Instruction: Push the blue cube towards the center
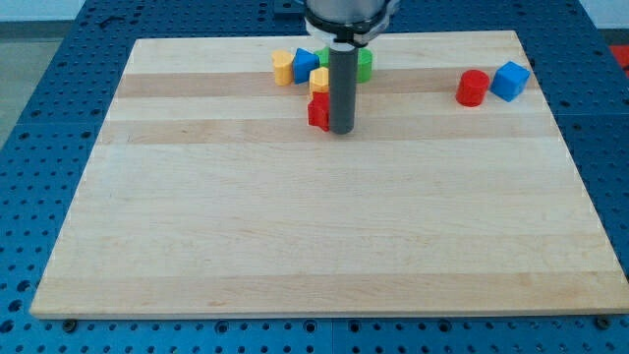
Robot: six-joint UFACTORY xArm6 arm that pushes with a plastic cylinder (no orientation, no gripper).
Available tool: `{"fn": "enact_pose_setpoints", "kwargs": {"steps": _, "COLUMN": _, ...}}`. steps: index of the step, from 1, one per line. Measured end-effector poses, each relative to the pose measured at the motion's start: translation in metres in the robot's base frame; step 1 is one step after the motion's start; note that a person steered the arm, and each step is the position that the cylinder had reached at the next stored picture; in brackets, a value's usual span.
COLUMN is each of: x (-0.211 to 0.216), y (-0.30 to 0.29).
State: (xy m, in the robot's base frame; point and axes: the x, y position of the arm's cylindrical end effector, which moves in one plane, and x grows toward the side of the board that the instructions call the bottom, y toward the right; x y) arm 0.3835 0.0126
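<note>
While my tip (342, 131) touches the red block (317, 110), the blue cube (510, 81) sits near the board's (295, 246) right edge.

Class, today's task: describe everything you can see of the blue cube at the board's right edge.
The blue cube is a small, solid-looking block with a matte, plastic-like surface. It sits flat on the wooden board near the view's top right, turned slightly so a corner faces the camera. A red cylinder stands immediately to its left, touching or nearly so. My tip is far off to its left.

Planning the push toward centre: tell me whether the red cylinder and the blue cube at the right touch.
Apart. The camera view shows a sliver of board between the red cylinder and the blue cube.
</note>
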Motion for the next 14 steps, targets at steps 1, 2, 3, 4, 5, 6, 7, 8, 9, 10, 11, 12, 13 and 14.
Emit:
{"fn": "enact_pose_setpoints", "kwargs": {"steps": 1, "x": 0.012, "y": 0.000}}
{"fn": "enact_pose_setpoints", "kwargs": {"steps": 2, "x": 0.016, "y": 0.000}}
{"fn": "enact_pose_setpoints", "kwargs": {"steps": 3, "x": 0.020, "y": 0.016}}
{"fn": "enact_pose_setpoints", "kwargs": {"steps": 4, "x": 0.019, "y": 0.122}}
{"fn": "enact_pose_setpoints", "kwargs": {"steps": 5, "x": 0.007, "y": 0.216}}
{"fn": "enact_pose_setpoints", "kwargs": {"steps": 6, "x": 0.007, "y": 0.228}}
{"fn": "enact_pose_setpoints", "kwargs": {"steps": 7, "x": 0.003, "y": 0.235}}
{"fn": "enact_pose_setpoints", "kwargs": {"steps": 8, "x": -0.035, "y": 0.270}}
{"fn": "enact_pose_setpoints", "kwargs": {"steps": 9, "x": -0.035, "y": 0.272}}
{"fn": "enact_pose_setpoints", "kwargs": {"steps": 10, "x": -0.060, "y": 0.276}}
{"fn": "enact_pose_setpoints", "kwargs": {"steps": 11, "x": -0.073, "y": 0.276}}
{"fn": "enact_pose_setpoints", "kwargs": {"steps": 12, "x": -0.099, "y": 0.268}}
{"fn": "enact_pose_setpoints", "kwargs": {"steps": 13, "x": -0.099, "y": 0.262}}
{"fn": "enact_pose_setpoints", "kwargs": {"steps": 14, "x": -0.087, "y": 0.248}}
